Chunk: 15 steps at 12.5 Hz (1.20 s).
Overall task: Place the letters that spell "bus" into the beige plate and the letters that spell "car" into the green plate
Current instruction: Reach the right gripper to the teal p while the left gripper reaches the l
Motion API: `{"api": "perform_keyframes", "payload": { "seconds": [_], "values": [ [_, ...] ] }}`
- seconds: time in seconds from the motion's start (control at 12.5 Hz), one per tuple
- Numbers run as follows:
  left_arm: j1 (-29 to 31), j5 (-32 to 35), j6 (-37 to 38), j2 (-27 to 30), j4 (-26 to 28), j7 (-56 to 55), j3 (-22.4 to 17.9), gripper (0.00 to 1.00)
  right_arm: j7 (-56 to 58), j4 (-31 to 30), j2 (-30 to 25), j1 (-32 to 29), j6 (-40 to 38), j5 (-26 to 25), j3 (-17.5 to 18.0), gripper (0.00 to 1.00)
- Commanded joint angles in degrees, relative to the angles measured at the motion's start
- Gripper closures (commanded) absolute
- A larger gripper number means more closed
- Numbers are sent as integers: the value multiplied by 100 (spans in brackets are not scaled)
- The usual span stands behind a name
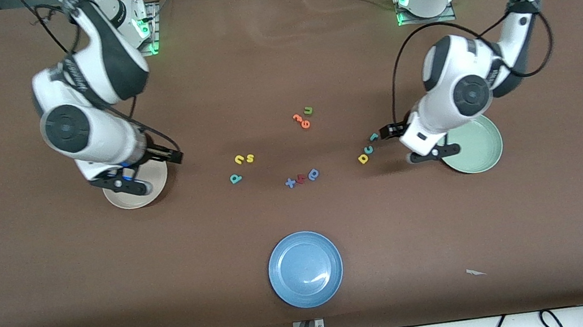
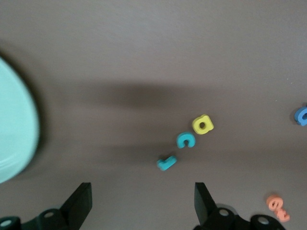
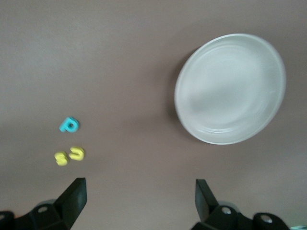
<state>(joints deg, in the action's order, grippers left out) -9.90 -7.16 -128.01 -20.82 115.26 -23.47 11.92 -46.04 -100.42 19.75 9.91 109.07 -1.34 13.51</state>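
Observation:
The teal "b" [image 1: 236, 178], yellow "u" [image 1: 239, 160] and yellow "s" [image 1: 250, 158] lie together on the brown table. They also show in the right wrist view: "b" [image 3: 69, 125], "u" [image 3: 76, 153], "s" [image 3: 61, 158]. My right gripper [image 1: 120, 184] [image 3: 141, 199] hangs open and empty over the beige plate [image 1: 132, 201] [image 3: 230, 91]. The teal "r" [image 1: 374, 136] [image 2: 166, 163], teal "c" [image 1: 368, 148] [image 2: 185, 140] and yellow "a" [image 1: 363, 159] [image 2: 203, 124] lie beside the green plate [image 1: 481, 151] [image 2: 14, 129]. My left gripper [image 1: 433, 154] [image 2: 143, 201] is open and empty, between them and that plate's rim.
A blue plate [image 1: 305, 269] sits nearest the front camera at mid-table. Orange letters [image 1: 301, 121] with a green "u" [image 1: 308, 110] lie farther back. A blue "x" [image 1: 290, 182] and blue "a" [image 1: 313, 174] lie in the middle. A white scrap [image 1: 476, 273] lies near the front edge.

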Motion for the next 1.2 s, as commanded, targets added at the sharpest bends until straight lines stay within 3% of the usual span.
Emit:
{"api": "perform_keyframes", "payload": {
  "seconds": [0.0,0.32,0.48,1.12],
  "values": [
    [-372,-102,-882,-202,410,-437,-23,8,-1340,171,580,387,674,-436,3,1],
    [-505,-23,-1156,-581,410,-536,-23,20,-3513,777,1573,994,1099,-955,-6,18],
    [-505,310,-1156,-704,418,-562,-23,21,-4216,1084,1934,1065,1221,-1052,3,31],
    [-584,346,-1165,-880,374,-755,-23,41,-4958,1068,2418,1065,1881,-1132,64,31]
  ]
}}
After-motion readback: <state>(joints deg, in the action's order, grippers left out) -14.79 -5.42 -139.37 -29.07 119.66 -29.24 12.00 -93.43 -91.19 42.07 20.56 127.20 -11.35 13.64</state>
